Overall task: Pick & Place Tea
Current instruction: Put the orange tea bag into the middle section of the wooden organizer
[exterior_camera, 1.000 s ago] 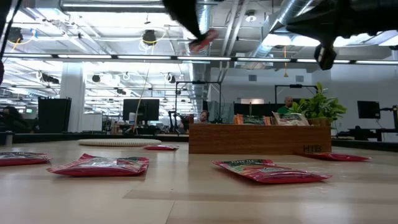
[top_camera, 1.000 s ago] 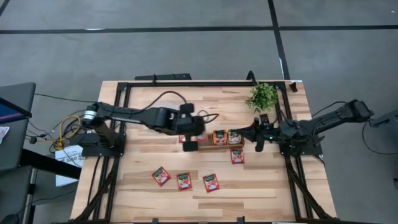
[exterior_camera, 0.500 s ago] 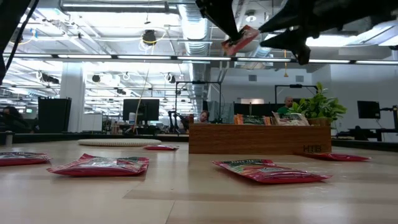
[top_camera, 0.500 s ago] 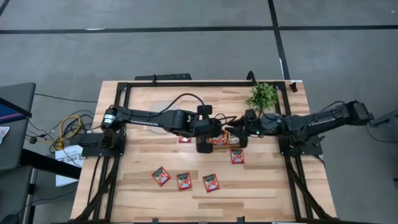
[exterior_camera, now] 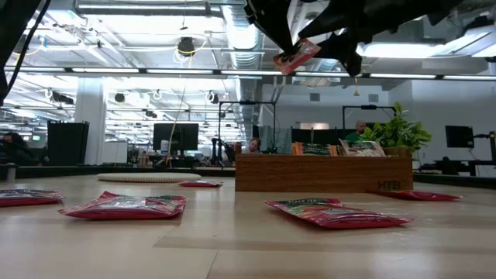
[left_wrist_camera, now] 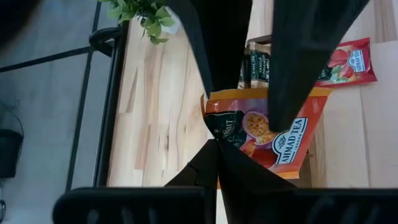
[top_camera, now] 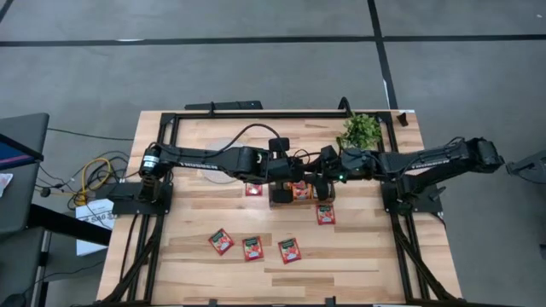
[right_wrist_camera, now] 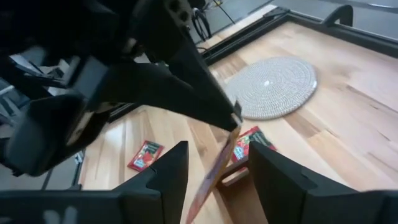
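Observation:
My left gripper [exterior_camera: 285, 53] is shut on an orange tea sachet [left_wrist_camera: 267, 134] high above the wooden tray [exterior_camera: 318, 174]. My right gripper [right_wrist_camera: 214, 180] comes from the table's right and is open. One of its fingers stands on each side of the sachet [right_wrist_camera: 217, 163], which shows edge-on between them, and neither finger visibly touches it. In the high view the two grippers meet over the tray [top_camera: 303, 191]. More red tea sachets [top_camera: 252, 248] lie flat on the table. My left gripper pinches the sachet between its two fingertips at one edge [left_wrist_camera: 219, 138]. The fingers slant down from the table's left. The sachet is lifted clear of the tray, and in the right wrist view it hangs below the fingertips [right_wrist_camera: 234, 117], tilted.
The tray holds upright sachets [exterior_camera: 310, 149] in its compartments. A potted plant [top_camera: 360, 130] stands at the far right and a round woven disc [right_wrist_camera: 270, 87] at the far left of the tray. Sachets lie near the front [top_camera: 290, 250] and beside the tray [top_camera: 325, 213].
My left gripper has carried the sachet toward the table's right, to above the tray. My right gripper has moved toward the table's left until it meets the sachet. Its fingers have opened and now stand on either side of the sachet.

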Controlling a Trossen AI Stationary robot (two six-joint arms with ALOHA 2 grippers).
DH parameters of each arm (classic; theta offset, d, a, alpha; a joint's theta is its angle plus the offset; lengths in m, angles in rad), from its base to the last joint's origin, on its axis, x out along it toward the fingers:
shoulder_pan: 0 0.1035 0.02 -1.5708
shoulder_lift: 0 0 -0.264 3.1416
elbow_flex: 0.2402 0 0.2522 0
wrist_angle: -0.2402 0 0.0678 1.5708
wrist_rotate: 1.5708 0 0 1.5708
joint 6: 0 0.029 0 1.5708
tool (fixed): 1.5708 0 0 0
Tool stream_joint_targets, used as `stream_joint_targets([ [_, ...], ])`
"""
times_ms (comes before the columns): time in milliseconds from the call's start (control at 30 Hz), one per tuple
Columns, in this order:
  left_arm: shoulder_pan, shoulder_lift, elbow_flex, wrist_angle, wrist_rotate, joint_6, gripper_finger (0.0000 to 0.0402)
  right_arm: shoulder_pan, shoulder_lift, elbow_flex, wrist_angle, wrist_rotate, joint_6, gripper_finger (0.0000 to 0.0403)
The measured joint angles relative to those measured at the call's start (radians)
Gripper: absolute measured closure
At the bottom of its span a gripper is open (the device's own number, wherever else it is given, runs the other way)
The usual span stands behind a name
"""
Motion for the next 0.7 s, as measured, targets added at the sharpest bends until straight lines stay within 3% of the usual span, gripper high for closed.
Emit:
stream_joint_targets([
  [367, -0.001, 0.0, 0.0, -0.008, 0.025, 0.0, 0.0401, -0.019, 0.039, 0.026, 0.0, 0.001, -0.002, 0.0281],
  [700, 0.0, 0.0, 0.0, -0.008, 0.031, 0.0, 0.0401, -0.018, 0.038, 0.026, -0.021, 0.001, -0.024, 0.0391],
])
